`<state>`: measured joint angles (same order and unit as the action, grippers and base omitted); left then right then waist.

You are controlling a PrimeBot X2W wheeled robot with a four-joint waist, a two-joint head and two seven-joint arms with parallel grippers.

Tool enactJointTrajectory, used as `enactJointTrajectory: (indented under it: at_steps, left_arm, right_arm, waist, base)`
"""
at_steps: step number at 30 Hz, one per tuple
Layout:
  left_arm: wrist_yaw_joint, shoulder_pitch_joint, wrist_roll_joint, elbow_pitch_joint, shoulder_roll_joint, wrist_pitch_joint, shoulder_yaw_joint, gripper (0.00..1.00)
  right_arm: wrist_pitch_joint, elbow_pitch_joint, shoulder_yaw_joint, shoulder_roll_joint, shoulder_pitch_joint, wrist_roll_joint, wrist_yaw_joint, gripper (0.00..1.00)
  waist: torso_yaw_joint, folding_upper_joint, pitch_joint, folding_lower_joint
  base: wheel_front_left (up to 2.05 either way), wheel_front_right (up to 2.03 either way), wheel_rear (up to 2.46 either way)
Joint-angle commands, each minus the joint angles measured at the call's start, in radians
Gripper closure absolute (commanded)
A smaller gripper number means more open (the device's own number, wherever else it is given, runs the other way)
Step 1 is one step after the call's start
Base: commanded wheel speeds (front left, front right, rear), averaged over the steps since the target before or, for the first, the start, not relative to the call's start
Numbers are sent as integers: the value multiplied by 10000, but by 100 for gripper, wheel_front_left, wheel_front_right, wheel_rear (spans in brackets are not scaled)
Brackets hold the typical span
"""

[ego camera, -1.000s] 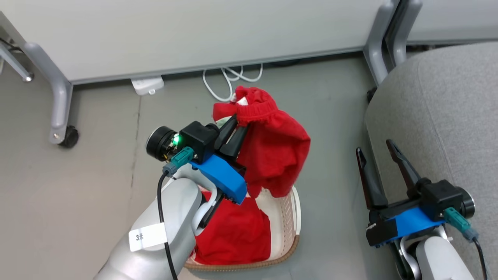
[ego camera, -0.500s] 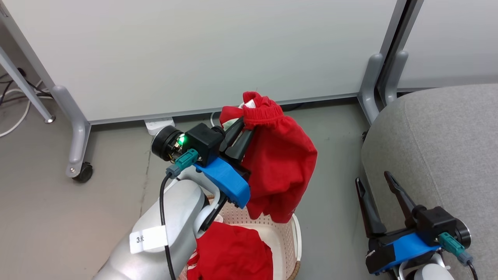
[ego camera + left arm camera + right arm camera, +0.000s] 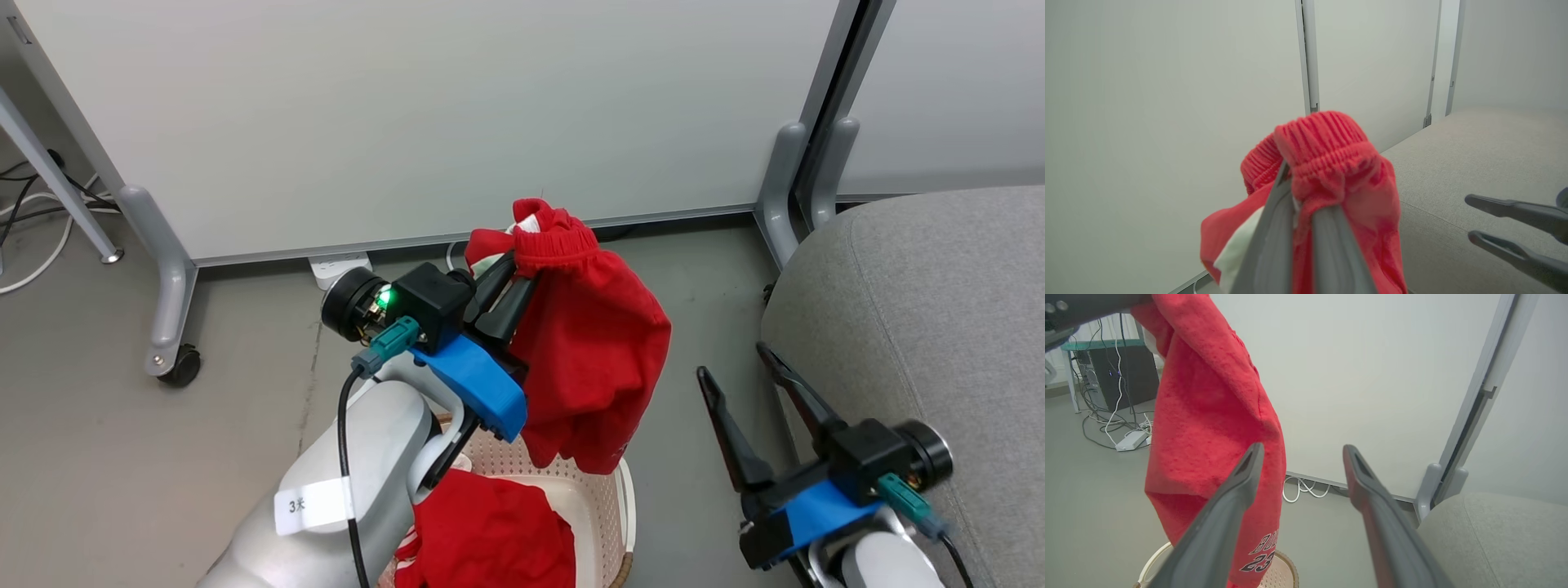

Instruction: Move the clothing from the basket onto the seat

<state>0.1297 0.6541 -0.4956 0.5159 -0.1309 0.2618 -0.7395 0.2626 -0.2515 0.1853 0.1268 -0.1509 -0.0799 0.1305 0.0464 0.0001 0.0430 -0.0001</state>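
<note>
A red garment, the clothing [image 3: 596, 351], hangs by its ribbed waistband from my left gripper [image 3: 510, 282], which is shut on it above the cream basket [image 3: 608, 490]. More red fabric [image 3: 490, 531] lies inside the basket. In the left wrist view the waistband [image 3: 1327, 147] bunches over that gripper's closed fingers [image 3: 1274, 228]. My right gripper [image 3: 732, 359] stands open and empty to the right, between the hanging garment and the grey seat [image 3: 922, 310]. In the right wrist view its open fingers [image 3: 1233, 498] frame the garment's hem [image 3: 1208, 416], with black lettering near the basket rim [image 3: 1284, 567].
White partition panels on grey legs with a caster [image 3: 181, 365] stand behind. A white power strip [image 3: 339, 265] and cables [image 3: 33, 220] lie on the floor by the wall. A dark computer tower [image 3: 1122, 371] shows far left in the right wrist view.
The head camera has tilted up. My left gripper has lifted the garment higher off the basket. The open right gripper has shifted left, toward the hanging garment.
</note>
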Motion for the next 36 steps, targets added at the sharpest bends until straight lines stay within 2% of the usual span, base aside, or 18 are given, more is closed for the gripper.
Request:
enactJointTrajectory:
  at_steps: [1,15,26,28,29,36]
  left_arm:
    - [11,19,33,-41,-21,46,-10,100]
    - [11,185,213,-219,272,46,-308,100]
    - [11,265,335,-411,450,48,-645,100]
    - [11,273,352,-440,464,46,-642,100]
    - [11,269,360,-457,469,46,-644,100]
    - [11,275,392,-447,439,46,-616,100]
  right_arm:
    - [35,16,311,185,-328,106,5,0]
    - [35,-676,2746,1196,-2720,199,3,0]
    - [33,-2003,4005,1463,-3887,-162,3,0]
    - [33,-2278,4159,1437,-4021,-393,3,97]
    - [35,-2351,4210,1400,-4080,-521,3,100]
    - [35,-2541,4437,1347,-4278,-818,3,100]
  waist:
    - [8,-1,16,1]
    - [336,-1,311,1]
    - [621,-1,549,1]
    - [633,-1,578,1]
    - [634,-1,591,1]
    - [577,-1,639,1]
  base:
    - [0,0,0]
    - [0,0,0]
    - [0,0,0]
    - [0,0,0]
    - [0,0,0]
    - [0,0,0]
